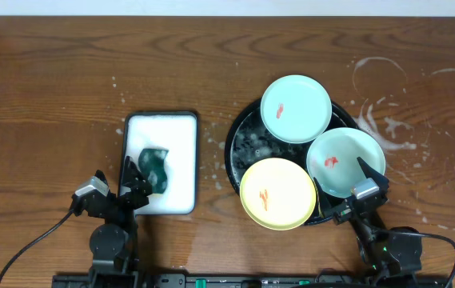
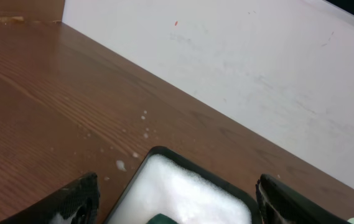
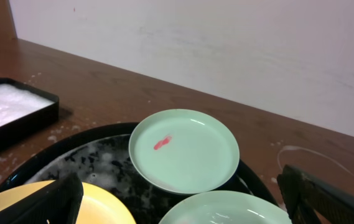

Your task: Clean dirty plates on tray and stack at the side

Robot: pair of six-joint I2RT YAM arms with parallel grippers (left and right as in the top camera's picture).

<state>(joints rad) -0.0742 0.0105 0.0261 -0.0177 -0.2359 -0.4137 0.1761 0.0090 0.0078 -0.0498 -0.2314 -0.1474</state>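
Nothing looks done yet: the side (image 1: 427, 112) holds no stack, the tray (image 1: 237, 152) carries all three plates (image 1: 295, 108), each smeared red-orange, and the left gripper (image 2: 177, 205) and right gripper (image 3: 183, 208) hang spread wide, empty

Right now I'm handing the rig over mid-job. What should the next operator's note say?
Left gripper: open, empty, at the white tray by the sponge.
Right gripper: open, empty, at the near green plate.
Far green plate, near green plate and yellow plate all sit on the black tray, each red-smeared.
Done: nothing cleaned or stacked.
Left: scrub all three, stack on the table.
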